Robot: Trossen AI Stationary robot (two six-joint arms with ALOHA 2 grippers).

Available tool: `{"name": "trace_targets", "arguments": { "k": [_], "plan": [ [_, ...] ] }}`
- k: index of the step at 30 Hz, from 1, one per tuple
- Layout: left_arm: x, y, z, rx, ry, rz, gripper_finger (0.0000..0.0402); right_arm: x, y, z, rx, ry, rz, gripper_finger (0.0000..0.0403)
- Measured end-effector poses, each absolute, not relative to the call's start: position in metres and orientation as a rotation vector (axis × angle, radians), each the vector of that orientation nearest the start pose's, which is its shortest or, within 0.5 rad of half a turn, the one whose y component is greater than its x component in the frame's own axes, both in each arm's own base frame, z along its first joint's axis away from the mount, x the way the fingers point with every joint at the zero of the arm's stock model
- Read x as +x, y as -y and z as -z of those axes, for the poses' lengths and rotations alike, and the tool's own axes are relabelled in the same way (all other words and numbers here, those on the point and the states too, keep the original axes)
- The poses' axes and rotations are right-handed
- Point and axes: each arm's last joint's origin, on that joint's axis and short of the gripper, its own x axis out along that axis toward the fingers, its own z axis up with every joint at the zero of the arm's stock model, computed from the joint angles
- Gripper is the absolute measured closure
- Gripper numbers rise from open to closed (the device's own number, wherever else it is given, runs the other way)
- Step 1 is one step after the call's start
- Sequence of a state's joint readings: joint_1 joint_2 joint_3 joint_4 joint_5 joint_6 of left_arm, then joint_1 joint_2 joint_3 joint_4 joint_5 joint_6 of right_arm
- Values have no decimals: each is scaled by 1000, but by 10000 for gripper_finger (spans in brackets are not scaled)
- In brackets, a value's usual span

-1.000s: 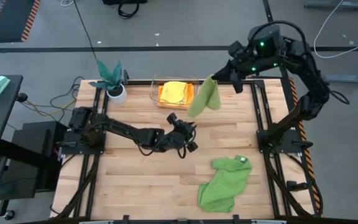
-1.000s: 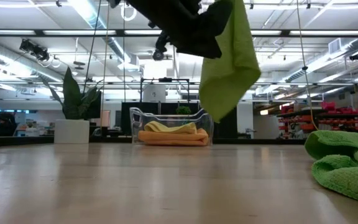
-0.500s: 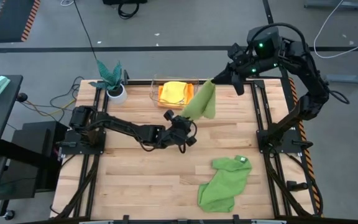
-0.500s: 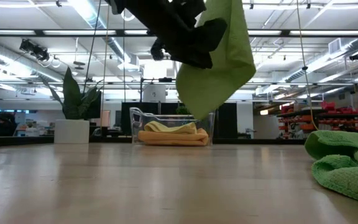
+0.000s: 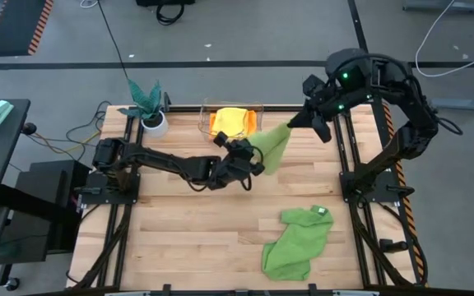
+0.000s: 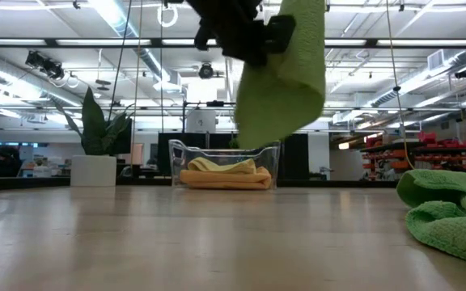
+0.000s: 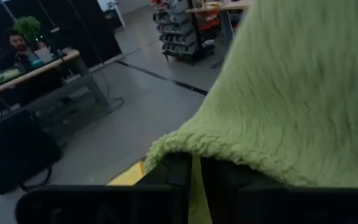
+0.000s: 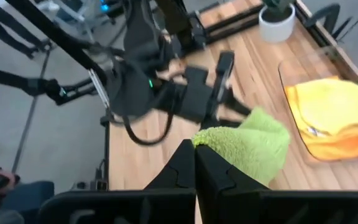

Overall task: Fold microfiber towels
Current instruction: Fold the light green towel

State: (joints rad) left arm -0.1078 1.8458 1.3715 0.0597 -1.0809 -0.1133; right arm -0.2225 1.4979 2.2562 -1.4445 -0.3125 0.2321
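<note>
The lime green towel hangs in the air over the table's far middle, held by my right gripper. My right gripper is shut on its upper end and my left gripper touches it lower down, not yet shut on it. In the low view the towel sags in a rounded fold clear of the wood. The larger mid-green towel, with a white tag, lies crumpled on the table near the right front. A yellow towel lies on an orange one in a clear bin. My left gripper pushes against the lime towel with its two fingers slightly apart, coming roughly level from the table's left. The rest of the cloth bulges over the fingers, lifted clear. My right gripper pinches the towel's upper end between its shut fingers, slanting down from the table's far right. The cloth runs away from it toward the left gripper, clear of the table.
The clear bin stands at the far edge, just behind the held towel. A teal-leaved plant in a white pot sits at the far left. Bare wood lies across the near left and middle.
My left gripper has risen and gone toward the far edge and the hanging lime towel, and has reached it but not yet taken hold. The towel, which hung straight down from my right gripper, is now drawn up at the bottom into a fold. My right gripper has shifted slightly right.
</note>
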Motion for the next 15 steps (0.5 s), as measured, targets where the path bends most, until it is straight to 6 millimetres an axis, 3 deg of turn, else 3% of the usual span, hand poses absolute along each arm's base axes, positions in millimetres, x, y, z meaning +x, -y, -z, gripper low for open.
{"name": "trace_targets", "arguments": {
  "k": [15],
  "plan": [
    [412, 19, -309, 172, -233, -1080, 370, 205, 11, -507, 359, -827, 0, 403]
  ]
}}
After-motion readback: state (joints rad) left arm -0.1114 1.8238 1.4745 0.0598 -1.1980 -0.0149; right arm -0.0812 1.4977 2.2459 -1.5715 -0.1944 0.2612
